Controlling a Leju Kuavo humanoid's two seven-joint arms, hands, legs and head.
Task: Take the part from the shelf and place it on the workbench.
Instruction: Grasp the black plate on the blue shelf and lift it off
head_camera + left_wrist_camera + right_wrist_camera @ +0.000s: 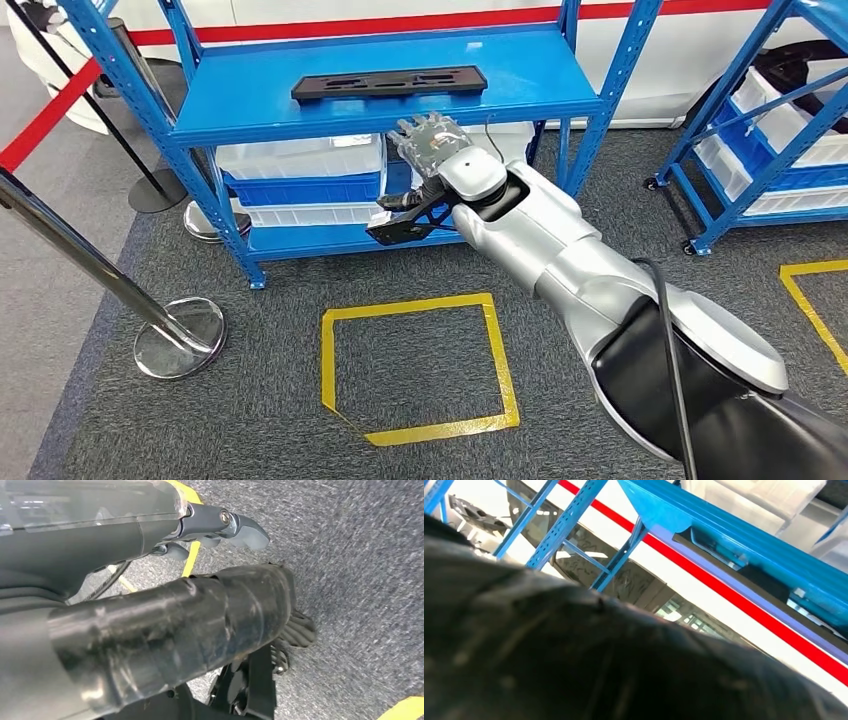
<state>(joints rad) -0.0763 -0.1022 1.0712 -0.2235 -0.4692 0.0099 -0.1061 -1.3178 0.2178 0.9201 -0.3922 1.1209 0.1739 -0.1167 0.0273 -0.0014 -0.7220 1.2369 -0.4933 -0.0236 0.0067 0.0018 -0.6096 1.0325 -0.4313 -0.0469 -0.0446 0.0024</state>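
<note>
Long flat black plastic part (390,82), matt; blue painted metal shelf (250,105), smooth, slight sheen; silver right arm shell (560,250), glossy; grey carpet floor (200,420), rough; chrome stanchion base (180,338), polished; translucent white plastic bins (300,158), smooth.

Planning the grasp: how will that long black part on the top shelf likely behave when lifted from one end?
The black part looks like thin moulded plastic, so probably stiff and light. It is long and flat, so held at one end it may sag or twist in the right hand. Lying flat on the blue shelf, it should slide, not roll.
</note>
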